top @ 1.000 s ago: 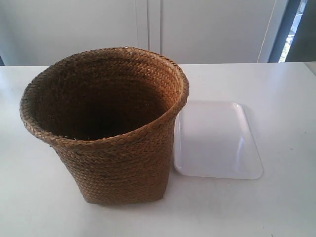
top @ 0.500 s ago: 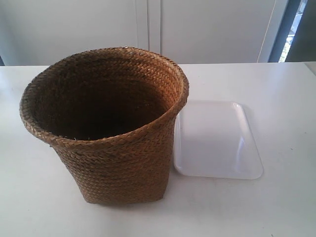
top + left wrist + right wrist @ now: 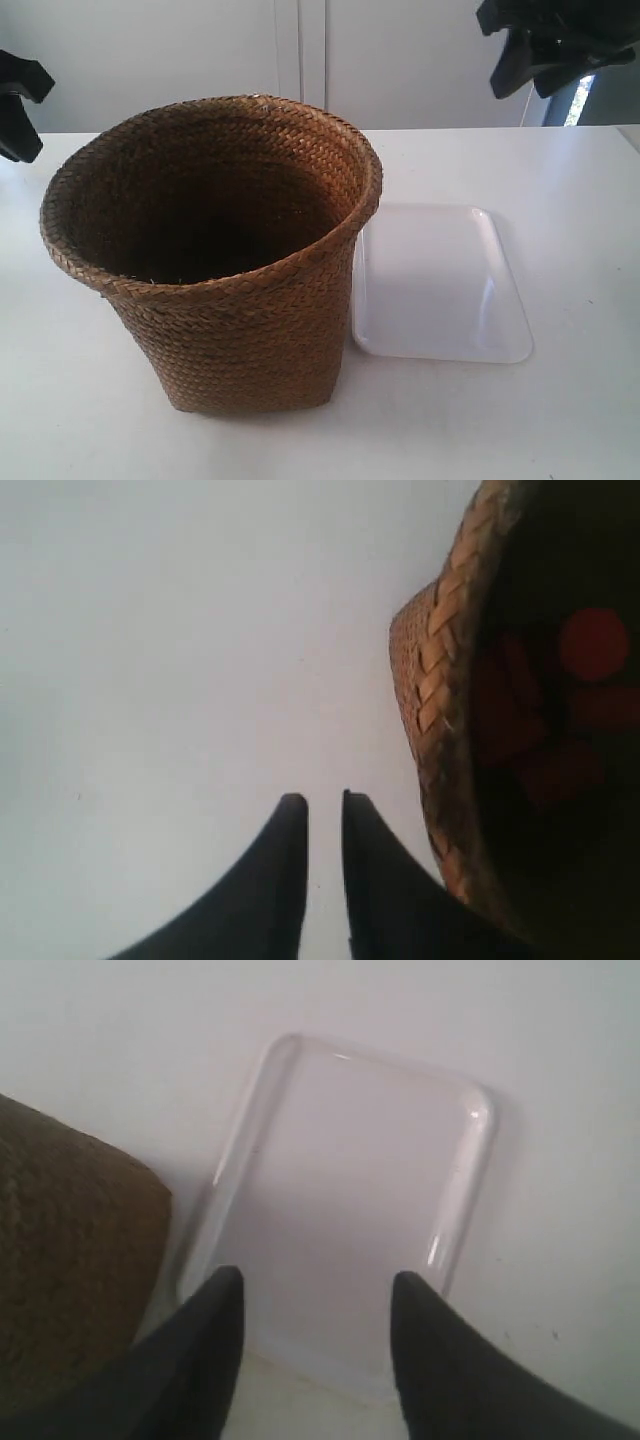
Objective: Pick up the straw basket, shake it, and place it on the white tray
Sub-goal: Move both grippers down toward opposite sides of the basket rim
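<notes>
The straw basket [image 3: 215, 255] stands upright on the white table, brown and woven, with a dark inside. Beside it, touching or nearly touching its side, lies the flat white tray [image 3: 435, 285]. My left gripper [image 3: 323, 800] hangs over bare table just outside the basket's rim [image 3: 440, 670]; its fingers are shut to a thin slit with nothing between them. It shows at the exterior view's left edge [image 3: 25, 110]. My right gripper [image 3: 318, 1285] is open and empty, high above the tray [image 3: 350, 1190], at the exterior view's top right [image 3: 540, 55].
Blurry red shapes [image 3: 580, 690] show inside the basket in the left wrist view. White table [image 3: 560, 420] surrounds the basket and the tray. A white wall with a door frame [image 3: 300, 60] runs along the back edge.
Both grippers have come into the exterior view, one at the left edge and one at the top right. The basket and tray have not moved.
</notes>
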Controlling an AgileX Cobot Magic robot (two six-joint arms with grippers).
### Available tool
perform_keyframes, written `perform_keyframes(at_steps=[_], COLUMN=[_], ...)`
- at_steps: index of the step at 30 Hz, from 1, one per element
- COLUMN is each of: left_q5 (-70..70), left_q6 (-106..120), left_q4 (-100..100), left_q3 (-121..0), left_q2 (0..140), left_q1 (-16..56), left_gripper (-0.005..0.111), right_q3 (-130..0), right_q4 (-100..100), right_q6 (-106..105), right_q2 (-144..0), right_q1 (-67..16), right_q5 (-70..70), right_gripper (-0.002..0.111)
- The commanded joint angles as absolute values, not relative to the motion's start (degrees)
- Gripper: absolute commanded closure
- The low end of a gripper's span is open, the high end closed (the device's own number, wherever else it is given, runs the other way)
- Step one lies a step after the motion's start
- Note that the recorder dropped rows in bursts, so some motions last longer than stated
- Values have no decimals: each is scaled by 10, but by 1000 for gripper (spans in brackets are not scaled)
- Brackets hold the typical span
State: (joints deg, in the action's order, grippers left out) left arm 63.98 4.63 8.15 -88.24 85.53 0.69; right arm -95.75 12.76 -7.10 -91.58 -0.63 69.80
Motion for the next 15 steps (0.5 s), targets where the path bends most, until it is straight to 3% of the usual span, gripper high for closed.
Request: perform_keyframes(at_steps=[1, 6, 10, 15], left_q5=[635, 624, 622, 625], left_q6=[51, 51, 54, 55], left_q4=[98, 143, 156, 165], left_q3=[-888, -888, -888, -887], left_q2=[854, 854, 854, 854], left_q1=[6, 6, 6, 7], left_gripper=[67, 54, 53, 53], right_q3=[-962, -958, -958, -958], right_q4=[173, 251, 260, 259], right_q6=[-77, -89, -90, -90], right_q2=[-916, -927, -943, -966], right_q1=[-6, -8, -34, -72], right_q5=[695, 700, 700, 696], right_gripper=[56, 51, 42, 42])
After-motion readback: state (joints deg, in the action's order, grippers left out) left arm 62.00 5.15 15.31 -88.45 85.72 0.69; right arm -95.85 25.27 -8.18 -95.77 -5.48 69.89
